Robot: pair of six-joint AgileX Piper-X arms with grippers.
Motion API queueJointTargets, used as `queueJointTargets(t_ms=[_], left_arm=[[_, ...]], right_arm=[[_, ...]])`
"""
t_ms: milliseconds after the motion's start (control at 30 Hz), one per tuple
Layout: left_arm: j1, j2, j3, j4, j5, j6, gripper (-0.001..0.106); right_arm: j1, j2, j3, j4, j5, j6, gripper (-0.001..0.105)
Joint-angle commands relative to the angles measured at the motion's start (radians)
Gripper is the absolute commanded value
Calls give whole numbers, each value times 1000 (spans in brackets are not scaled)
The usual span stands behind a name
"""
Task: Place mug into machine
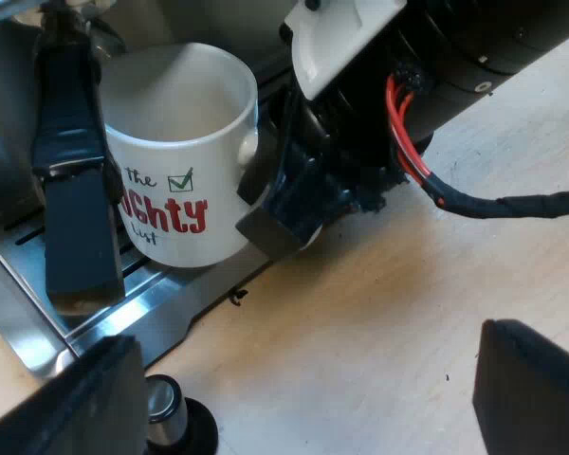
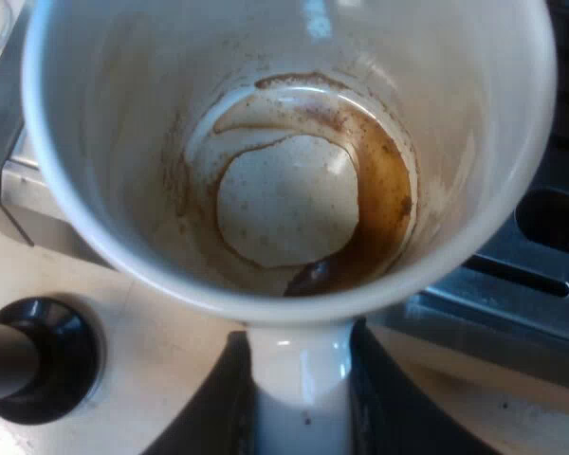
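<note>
1. Currently my right gripper is clamped on the handle of the mug, one finger on each side.
2. My left gripper hangs spread over the bare table, holding nothing.
3. The mug stands upright at the machine's drip tray. I cannot tell whether it is fully seated.
4. Judgement: glazed ceramic, so stiff, fairly heavy, slick and chippable. The handle is the right hold, but the mug may pivot there.
5. Coffee dregs lie inside, so I keep it level.

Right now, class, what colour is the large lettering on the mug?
Red, on the white mug; clearest in the left wrist view.
</note>
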Motion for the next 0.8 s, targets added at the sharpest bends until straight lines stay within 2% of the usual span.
queueJointTargets(t_ms=[33,667,800], left_arm=[[-3,0,-2,-17,-10,-17,71],[-3,0,-2,-17,-10,-25,71],[-3,0,-2,-17,-10,-25,71]], right_arm=[[1,-14,-21,-48,27,-1,0],[1,-3,-21,-54,47,27,0],[1,-3,-21,-67,95,27,0]])
